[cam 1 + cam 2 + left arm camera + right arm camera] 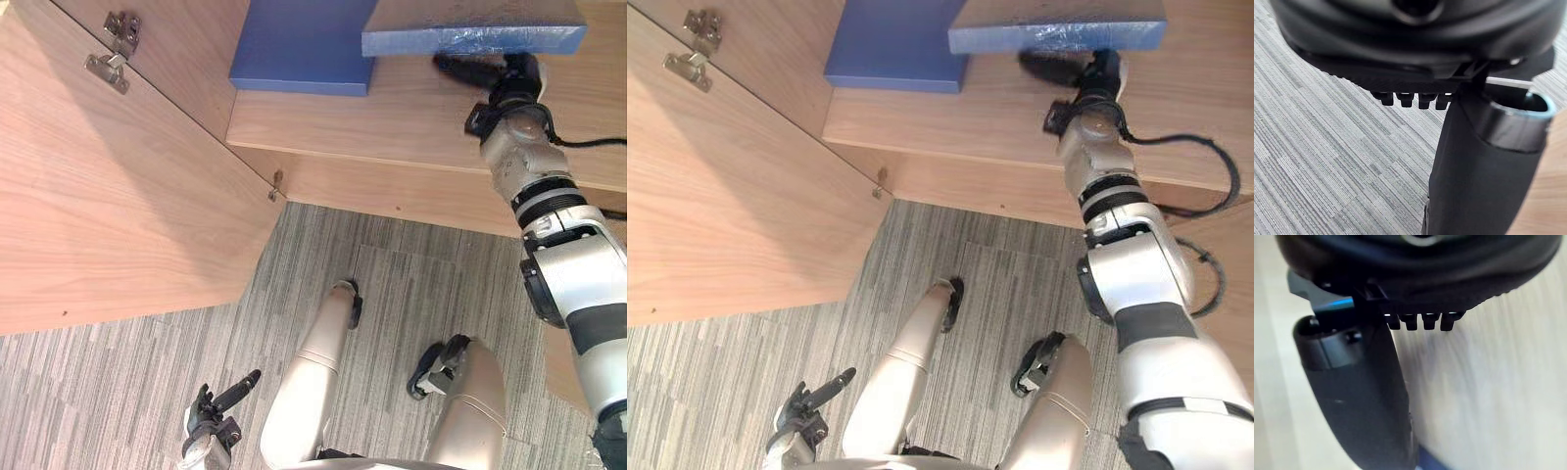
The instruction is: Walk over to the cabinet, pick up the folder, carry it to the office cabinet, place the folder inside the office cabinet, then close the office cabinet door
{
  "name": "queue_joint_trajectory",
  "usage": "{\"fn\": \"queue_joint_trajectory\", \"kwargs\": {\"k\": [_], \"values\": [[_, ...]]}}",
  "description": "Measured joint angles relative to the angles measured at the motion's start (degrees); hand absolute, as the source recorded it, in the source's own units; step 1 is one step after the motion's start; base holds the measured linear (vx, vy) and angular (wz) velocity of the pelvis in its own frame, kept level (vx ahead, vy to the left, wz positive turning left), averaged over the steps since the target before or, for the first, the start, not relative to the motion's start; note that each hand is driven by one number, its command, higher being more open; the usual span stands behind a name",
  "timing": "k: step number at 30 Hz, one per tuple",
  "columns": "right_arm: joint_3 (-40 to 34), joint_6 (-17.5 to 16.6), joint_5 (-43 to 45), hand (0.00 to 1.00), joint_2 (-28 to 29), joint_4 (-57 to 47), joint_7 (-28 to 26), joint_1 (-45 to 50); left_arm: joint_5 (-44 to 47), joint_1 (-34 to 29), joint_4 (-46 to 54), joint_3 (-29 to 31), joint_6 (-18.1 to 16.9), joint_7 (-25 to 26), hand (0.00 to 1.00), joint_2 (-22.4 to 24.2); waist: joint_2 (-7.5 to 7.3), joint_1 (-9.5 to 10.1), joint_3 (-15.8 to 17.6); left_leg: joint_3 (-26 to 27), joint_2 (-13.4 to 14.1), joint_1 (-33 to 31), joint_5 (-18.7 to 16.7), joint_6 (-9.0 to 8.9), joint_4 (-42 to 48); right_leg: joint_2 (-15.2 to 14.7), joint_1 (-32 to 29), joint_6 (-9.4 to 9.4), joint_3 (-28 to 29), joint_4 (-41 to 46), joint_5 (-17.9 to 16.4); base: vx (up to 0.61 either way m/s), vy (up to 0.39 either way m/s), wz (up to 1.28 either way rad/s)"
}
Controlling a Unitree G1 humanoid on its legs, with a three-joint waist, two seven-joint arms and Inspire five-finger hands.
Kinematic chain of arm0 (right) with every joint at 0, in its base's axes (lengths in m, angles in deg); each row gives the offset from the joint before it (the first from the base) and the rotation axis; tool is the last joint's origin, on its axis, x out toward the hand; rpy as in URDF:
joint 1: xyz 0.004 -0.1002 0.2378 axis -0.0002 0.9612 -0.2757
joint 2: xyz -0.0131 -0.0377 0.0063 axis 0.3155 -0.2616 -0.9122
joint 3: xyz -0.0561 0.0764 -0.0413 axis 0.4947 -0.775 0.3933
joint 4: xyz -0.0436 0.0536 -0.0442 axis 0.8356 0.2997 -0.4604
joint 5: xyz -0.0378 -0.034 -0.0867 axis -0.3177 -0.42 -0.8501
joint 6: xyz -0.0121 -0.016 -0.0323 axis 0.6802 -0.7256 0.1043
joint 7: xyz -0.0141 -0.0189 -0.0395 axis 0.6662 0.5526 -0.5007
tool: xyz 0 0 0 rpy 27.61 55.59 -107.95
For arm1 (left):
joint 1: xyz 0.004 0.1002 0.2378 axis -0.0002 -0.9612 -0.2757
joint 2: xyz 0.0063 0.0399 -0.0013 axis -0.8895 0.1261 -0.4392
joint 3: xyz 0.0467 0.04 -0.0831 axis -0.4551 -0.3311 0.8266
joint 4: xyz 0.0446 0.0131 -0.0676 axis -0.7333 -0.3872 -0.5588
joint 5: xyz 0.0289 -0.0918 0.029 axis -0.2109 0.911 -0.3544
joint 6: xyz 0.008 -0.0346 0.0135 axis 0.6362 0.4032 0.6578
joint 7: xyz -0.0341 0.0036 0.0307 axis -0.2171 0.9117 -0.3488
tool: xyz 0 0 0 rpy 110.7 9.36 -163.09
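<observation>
A blue folder shows edge-on above the cabinet shelf, its front edge towards me. My right hand reaches onto the shelf just beneath that edge, dark fingers stretched out to the left under the folder. In the right wrist view the thumb stands straight over the pale wood, with a sliver of blue past its tip. Whether the hand touches the folder I cannot tell. My left hand hangs low over the carpet with relaxed fingers, holding nothing.
A second blue folder lies flat on the shelf to the left. The cabinet door stands wide open at the left, with metal hinges on its inner face. Grey striped carpet lies below.
</observation>
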Motion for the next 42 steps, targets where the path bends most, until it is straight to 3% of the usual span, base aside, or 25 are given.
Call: {"fn": "queue_joint_trajectory", "kwargs": {"k": [7, 11, 13, 16, 21, 24, 28, 34, 42], "values": [[9.6, 1.0, -20.5, 1.00, -2.8, 0.8, -7.9, 0.0, -0.7, -1.4, 3.5, -1.4, 0.1, -3.2, 1.00, -1.5, -0.01, 0.00, 0.0, 0.0, -0.2, 0.4, 0.3, 0.04, -1.0, -0.1, 0.3, 0.25, -0.1, -0.7, 0.1, 0.00, 0.000, 0.00], [8.4, 0.8, -36.8, 1.00, -3.2, -1.4, -9.9, 2.5, -1.5, -2.3, 4.3, -2.2, 0.1, -4.4, 1.00, -1.5, -0.04, 0.05, 0.0, 0.2, -0.2, 0.4, 0.7, 0.07, -2.0, -0.2, 0.1, 0.63, -0.1, -1.4, 0.4, 0.00, 0.000, 0.00], [7.1, 0.3, -38.7, 1.00, -3.6, -1.8, -9.6, 3.2, -1.8, -2.6, 4.4, -2.3, 0.1, -4.8, 1.00, -1.3, -0.05, 0.07, 0.0, 0.5, -0.2, 0.4, 0.7, 0.15, -2.2, -0.2, -0.1, 0.78, 0.1, -1.5, 0.5, 0.02, 0.005, -0.03], [5.7, -0.7, -39.8, 1.00, -4.1, -3.6, -10.0, 4.6, -1.8, -2.7, 4.7, -2.3, 0.1, -5.1, 1.00, -1.3, -0.08, 0.06, 0.0, 0.9, -0.2, 0.5, 0.9, 0.27, -2.8, -0.3, -0.5, 0.88, 0.4, -1.8, 0.7, 0.02, 0.004, -0.04], [7.1, -1.0, -43.3, 1.00, -7.3, -10.5, -17.5, 7.8, -1.8, -3.9, 6.5, -2.3, 0.2, -7.8, 1.00, -0.9, -0.38, -0.12, 0.0, 1.3, 0.3, 2.0, 0.9, 0.31, -4.0, 0.2, 0.9, 1.26, 0.5, -3.4, 1.2, 0.02, 0.000, -0.04], [9.5, -1.0, -43.2, 1.00, -10.6, -20.1, -21.6, 12.3, -1.8, -5.4, 6.6, -3.3, 0.3, -8.3, 1.00, -0.8, -1.82, -0.46, 0.0, 2.4, 1.3, 3.2, 0.9, 0.37, -5.2, 1.0, 1.2, 1.46, 1.3, -5.0, 1.9, 0.04, 0.004, -0.21], [14.0, -2.8, -42.5, 1.00, -14.6, -31.1, -26.9, 16.5, -1.6, -6.6, 5.7, -7.5, 0.3, -9.8, 1.00, -0.6, -3.95, -2.47, 0.4, 3.8, 2.7, 4.6, 0.8, 0.58, -6.3, 2.0, 1.8, 1.29, 2.4, -6.6, 2.9, 0.04, 0.018, -0.22], [21.5, -4.7, -35.9, 1.00, -19.7, -35.4, -33.4, 18.2, -1.1, -6.9, 5.9, -8.9, -0.2, -10.7, 1.00, -0.8, -5.99, -2.99, 0.4, 5.4, 4.1, 9.9, 0.7, 0.76, -9.5, 3.2, 6.2, 0.92, 3.0, -10.6, 4.2, 0.01, 0.021, -0.15], [25.3, -5.6, -35.8, 1.00, -21.0, -35.9, -38.9, 18.7, 0.0, -9.8, 7.3, -10.2, -0.6, -11.5, 1.00, -1.1, -6.58, -3.13, 0.3, 7.9, 5.2, 15.8, 0.0, 1.90, -12.7, 3.8, 11.6, 1.64, 3.7, -15.6, 5.6, 0.05, 0.048, -0.12]]}}
